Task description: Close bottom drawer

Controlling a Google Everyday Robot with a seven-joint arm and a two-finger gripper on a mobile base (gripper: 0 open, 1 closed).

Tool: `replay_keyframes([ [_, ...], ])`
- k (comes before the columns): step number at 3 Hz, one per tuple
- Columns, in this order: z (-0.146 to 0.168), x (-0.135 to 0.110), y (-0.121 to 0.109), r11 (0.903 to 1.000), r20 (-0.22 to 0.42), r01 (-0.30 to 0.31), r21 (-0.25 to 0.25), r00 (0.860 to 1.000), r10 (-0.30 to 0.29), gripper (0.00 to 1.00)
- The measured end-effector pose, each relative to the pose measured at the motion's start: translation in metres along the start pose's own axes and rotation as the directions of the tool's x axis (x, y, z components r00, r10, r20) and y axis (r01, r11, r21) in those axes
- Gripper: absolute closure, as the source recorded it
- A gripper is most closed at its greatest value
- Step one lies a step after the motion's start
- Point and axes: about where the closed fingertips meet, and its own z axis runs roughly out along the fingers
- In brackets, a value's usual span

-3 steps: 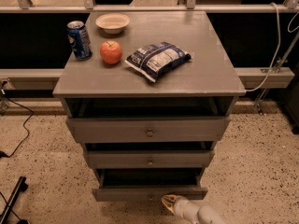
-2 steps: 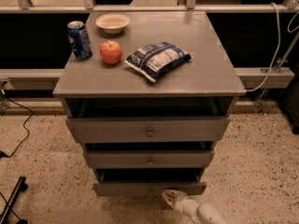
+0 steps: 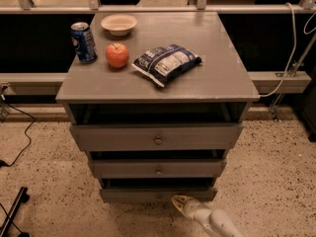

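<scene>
End effector (image 3: 180, 202) sits low at the near edge of the scene, against the front of the bottom drawer (image 3: 128, 195), right of its centre; it is clenched. The bottom drawer is lowest in the bench (image 3: 222, 73), long axis left to right, front facing near, partly pulled out. Middle drawer (image 3: 123, 169) and top drawer (image 3: 108, 138) also stand ajar. On top: can (image 3: 84, 42), bowl (image 3: 118, 23), apple (image 3: 117, 55), bag (image 3: 165, 62)

Soft overhead light on the tabletop (image 3: 222, 75); drawer recesses (image 3: 158, 116) in deep shadow; the gripper (image 3: 179, 202), bottom centre, shows pale.
</scene>
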Motion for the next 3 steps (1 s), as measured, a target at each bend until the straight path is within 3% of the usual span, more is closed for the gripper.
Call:
replay_keyframes([
  [1, 0.003, -0.0002, -0.0065, 0.9988, 0.056, -0.042, -0.024, 0.997, 0.044, 1.0],
  [3, 0.0015, 0.0002, -0.015, 0.992, 0.081, -0.097, -0.081, 0.991, 0.103, 1.0],
])
